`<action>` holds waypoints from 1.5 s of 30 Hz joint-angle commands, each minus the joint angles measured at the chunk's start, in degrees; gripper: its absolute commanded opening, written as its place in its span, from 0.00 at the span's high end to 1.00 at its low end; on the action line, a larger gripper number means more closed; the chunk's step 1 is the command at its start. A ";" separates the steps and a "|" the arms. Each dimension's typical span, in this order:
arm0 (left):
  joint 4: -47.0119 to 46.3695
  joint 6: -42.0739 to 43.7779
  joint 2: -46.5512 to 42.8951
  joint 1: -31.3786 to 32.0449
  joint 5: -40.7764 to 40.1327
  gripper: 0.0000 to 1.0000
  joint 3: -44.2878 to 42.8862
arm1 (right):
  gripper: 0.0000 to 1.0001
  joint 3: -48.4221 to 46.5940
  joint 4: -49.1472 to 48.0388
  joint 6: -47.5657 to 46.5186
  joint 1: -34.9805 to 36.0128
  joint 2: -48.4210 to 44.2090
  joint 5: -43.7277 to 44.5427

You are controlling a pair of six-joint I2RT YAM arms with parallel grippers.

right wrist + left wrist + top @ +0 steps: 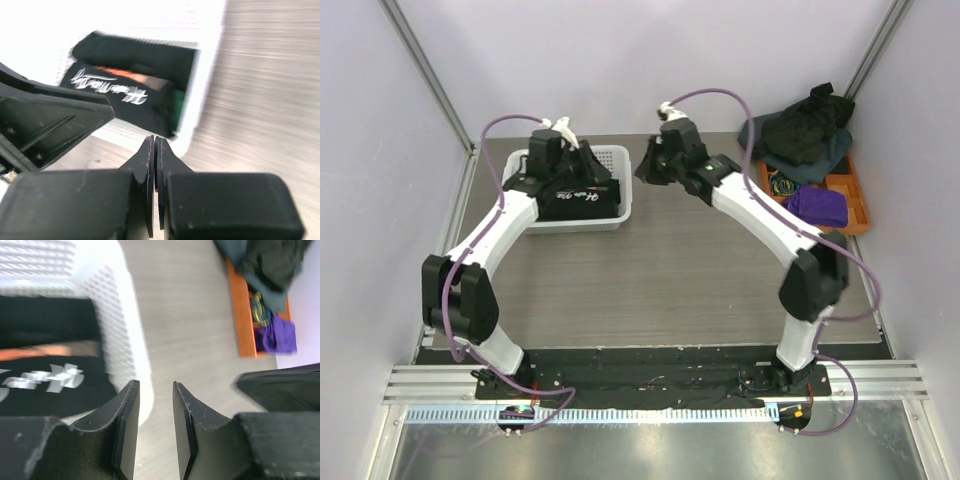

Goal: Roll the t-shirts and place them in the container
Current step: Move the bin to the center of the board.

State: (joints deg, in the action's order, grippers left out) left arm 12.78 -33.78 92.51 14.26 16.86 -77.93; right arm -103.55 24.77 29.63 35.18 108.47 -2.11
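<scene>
Item 1. Basket (620, 215): white, perforated plastic, standing on the grey table (660, 280). Taken as the reference for all that follows.

Item 2. Lettered t-shirt (50, 385): black with white script, rolled into a bundle and lying inside the basket along its near wall.

Item 3. Plain black t-shirt (45, 322): also rolled, inside the basket behind the lettered one. A thin orange streak shows between the two; the blur does not allow saying what it is.

Item 4. Left claw (154, 387): hovering above the basket's right-hand wall. Jaws part-way apart with a narrow gap and nothing between them; bare table shows through the gap.

Item 5. Right claw (154, 142): in the air just to the right of the basket, above the table and pointing towards it. Jaws pressed together, holding nothing.

Item 6. Orange tray (855, 190): at the far right of the table, well apart from the basket.

Item 7. Pile of t-shirts (805, 130): dark, unrolled and crumpled, heaped over the far end of the orange tray, well to the right of the basket.

Item 8. Purple cloth (817, 207): bunched in the near part of the tray.
</scene>
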 commanded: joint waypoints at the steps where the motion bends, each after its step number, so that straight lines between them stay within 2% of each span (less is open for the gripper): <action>1: 1.90 -0.32 2.66 6.03 -2.79 0.65 -5.11 | 0.99 16.56 -6.29 -0.10 -1.86 -17.00 16.94; 4: 2.51 -0.58 7.40 10.60 -3.59 0.65 -9.84 | 0.99 28.35 -9.12 0.95 -3.09 -28.34 24.15; 7: 4.88 -0.67 12.24 14.03 -4.73 0.70 -14.43 | 0.99 36.89 -10.53 1.22 -3.80 -35.32 31.19; 9: 8.82 -0.06 18.30 15.44 -5.61 0.72 -21.27 | 0.99 41.73 -10.80 0.96 -3.98 -41.30 34.26; 14: 17.80 1.69 33.49 16.41 -7.54 0.74 -39.00 | 0.98 47.82 -11.06 -1.05 -4.15 -50.09 37.17; 19: 28.69 4.42 43.10 15.36 -12.55 0.71 -51.96 | 0.98 50.20 -9.93 -2.03 -4.15 -52.56 38.49; 21: 28.80 4.69 43.28 14.40 -12.91 0.69 -50.76 | 0.96 50.98 -9.83 -2.20 -4.33 -53.01 38.67; 24: 26.43 5.47 40.40 12.46 -14.57 0.65 -43.48 | 0.88 51.78 -9.83 -2.47 -4.33 -53.01 39.20; 25: 25.81 5.57 39.69 11.15 -15.10 0.64 -41.88 | 0.76 51.78 -9.92 -2.47 -4.33 -52.92 39.11; 26: 25.46 5.83 38.98 10.36 -15.37 0.64 -40.30 | 0.69 51.95 -9.83 -2.47 -4.33 -53.01 39.02; 29: 23.35 6.53 35.82 6.50 -15.46 0.64 -33.44 | 0.59 52.22 -9.83 -2.29 -4.33 -52.74 37.88; 34: 20.63 7.85 32.04 1.39 -13.88 0.63 -27.02 | 0.57 52.83 -10.10 -2.12 -4.33 -52.66 37.00; 37: 20.18 8.64 32.20 -1.33 -14.14 0.61 -27.62 | 0.57 53.45 -9.92 -2.12 -4.33 -53.09 36.39; 43: 23.96 8.47 34.49 -4.60 -10.72 0.60 -35.79 | 0.56 55.03 -9.31 -1.85 -4.33 -54.94 34.98; 45: 22.65 8.29 31.08 -4.16 -8.17 0.55 -32.31 | 0.48 55.91 -9.13 -2.03 -4.33 -55.64 34.02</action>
State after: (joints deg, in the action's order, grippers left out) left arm 36.21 -26.41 128.51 8.97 4.36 -109.54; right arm -48.31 17.23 27.33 30.94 55.29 32.84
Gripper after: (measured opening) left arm 0.403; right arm 0.470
